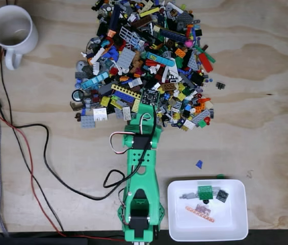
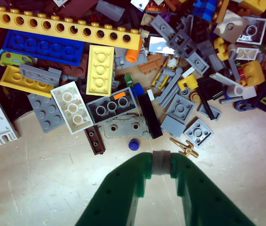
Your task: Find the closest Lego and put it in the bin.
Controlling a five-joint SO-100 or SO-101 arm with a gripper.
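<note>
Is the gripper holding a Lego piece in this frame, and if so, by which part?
No: in the wrist view the gripper is closed with nothing between the fingertips at the pile's near edge.

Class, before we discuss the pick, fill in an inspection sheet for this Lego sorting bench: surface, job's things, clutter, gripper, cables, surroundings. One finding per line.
Surface: pale plywood table, bare around the heap.
Job's things: large mixed Lego pile; white bin lower right in the fixed view, already holding a few pieces; one blue piece lying loose between them.
Clutter: white mug, top left.
Gripper: green gripper at the pile's near edge, shut and empty.
Cables: black and red wires trailing across the left side.
Surroundings: nothing seen.
</note>
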